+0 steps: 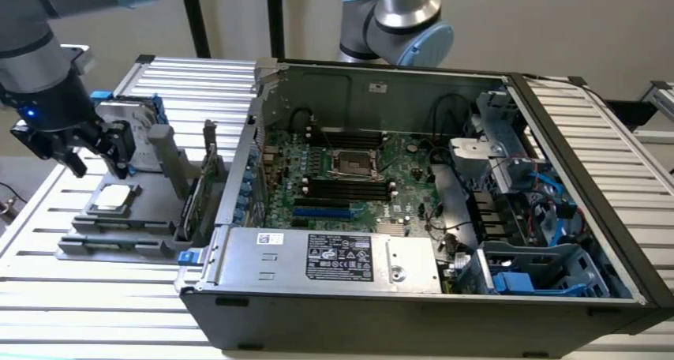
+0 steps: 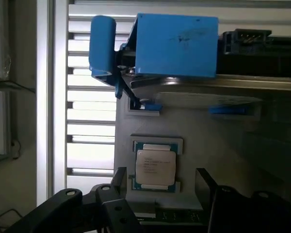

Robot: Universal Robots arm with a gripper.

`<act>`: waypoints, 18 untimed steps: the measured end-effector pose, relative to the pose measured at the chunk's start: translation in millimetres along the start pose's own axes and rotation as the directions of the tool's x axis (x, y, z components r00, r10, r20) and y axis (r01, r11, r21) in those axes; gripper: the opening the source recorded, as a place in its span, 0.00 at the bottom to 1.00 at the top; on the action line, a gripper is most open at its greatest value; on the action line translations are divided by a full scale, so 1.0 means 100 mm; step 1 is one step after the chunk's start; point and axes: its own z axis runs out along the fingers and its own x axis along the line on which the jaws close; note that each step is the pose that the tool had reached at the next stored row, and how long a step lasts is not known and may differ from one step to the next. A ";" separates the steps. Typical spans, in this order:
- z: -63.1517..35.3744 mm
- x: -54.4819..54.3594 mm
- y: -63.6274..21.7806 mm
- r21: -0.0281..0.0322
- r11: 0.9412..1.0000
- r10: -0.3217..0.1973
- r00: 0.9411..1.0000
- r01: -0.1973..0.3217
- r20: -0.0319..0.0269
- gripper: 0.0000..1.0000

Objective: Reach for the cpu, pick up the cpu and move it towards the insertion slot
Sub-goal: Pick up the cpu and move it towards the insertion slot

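The cpu (image 1: 114, 198), a small silver-topped square chip, lies flat in a recess of the grey holder (image 1: 126, 222) on the exterior view's left, outside the computer case. My gripper (image 1: 100, 169) hangs just above and slightly behind it, open, with nothing between its black fingers. In the wrist view the cpu (image 2: 155, 167) sits between the two fingers (image 2: 119, 177), and my gripper (image 2: 160, 175) is apart from it. The insertion slot (image 1: 353, 164), a square socket with a shiny frame and dark centre, is on the motherboard inside the open case.
An upright silver hard drive with blue rails (image 1: 132, 131) stands on the holder close behind my gripper, and its blue rail (image 2: 177, 43) looms beyond the cpu. A card (image 1: 200, 186) stands upright between holder and case wall (image 1: 252, 139). A power supply (image 1: 337, 257) fills the case's near side.
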 end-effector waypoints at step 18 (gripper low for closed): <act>0.301 0.04 -0.078 -0.008 1.000 0.026 1.000 -0.026 0.001 0.67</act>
